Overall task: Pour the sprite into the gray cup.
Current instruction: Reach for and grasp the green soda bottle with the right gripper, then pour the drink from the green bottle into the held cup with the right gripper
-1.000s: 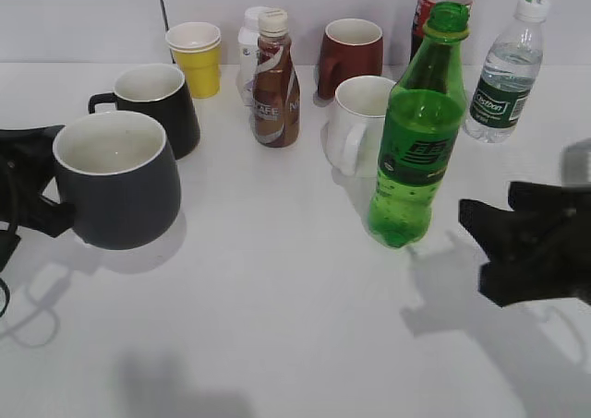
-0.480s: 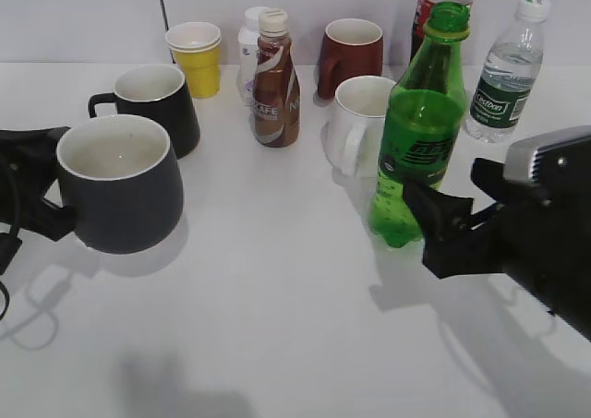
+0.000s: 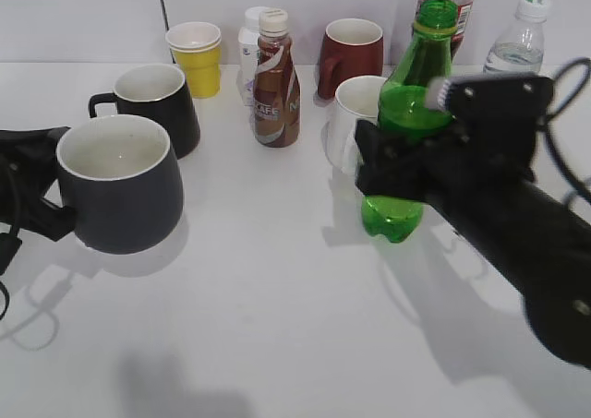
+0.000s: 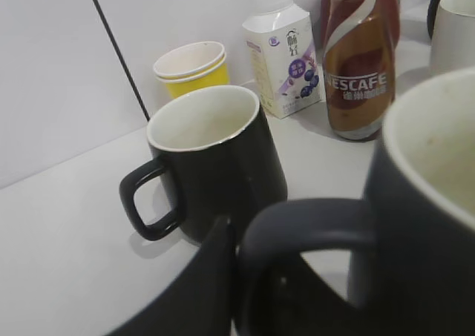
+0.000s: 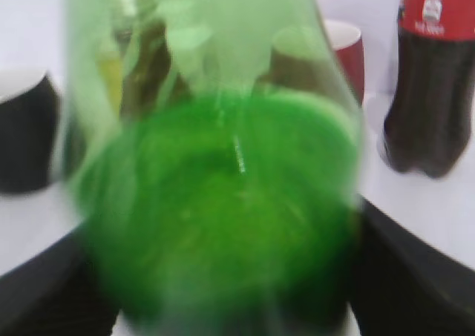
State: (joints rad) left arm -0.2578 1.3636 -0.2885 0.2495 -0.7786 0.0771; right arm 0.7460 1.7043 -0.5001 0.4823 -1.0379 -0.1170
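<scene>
Right hand [image 3: 399,173] closing around the middle of the sprite [image 3: 410,113], 1 dark finger showing on each side of the green body in the right wrist view, where the sprite [image 5: 215,202] fills most of the frame and looks blurred. Bottle upright with a slight tilt, open neck at the top, base on the white surface [image 3: 277,298]. Positioned in front of the white mug [image 3: 355,123], right of centre.

Left hand [image 3: 32,192] at the far left edge, closed on the loop handle of the gray cup [image 3: 120,195]; in the left wrist view 1 dark finger [image 4: 197,291] pressed against the handle of the gray cup [image 4: 415,225]. Cup upright, cream inside facing up, well apart from the sprite.

Behind the cup: black mug [image 3: 157,104], upright, handle to the left. Further back: yellow paper cup [image 3: 196,58], brown coffee bottle [image 3: 274,81], white carton [image 4: 286,50], dark red mug [image 3: 351,56], cola bottle [image 5: 434,76], clear water bottle [image 3: 522,35] partly hidden by the right arm.
</scene>
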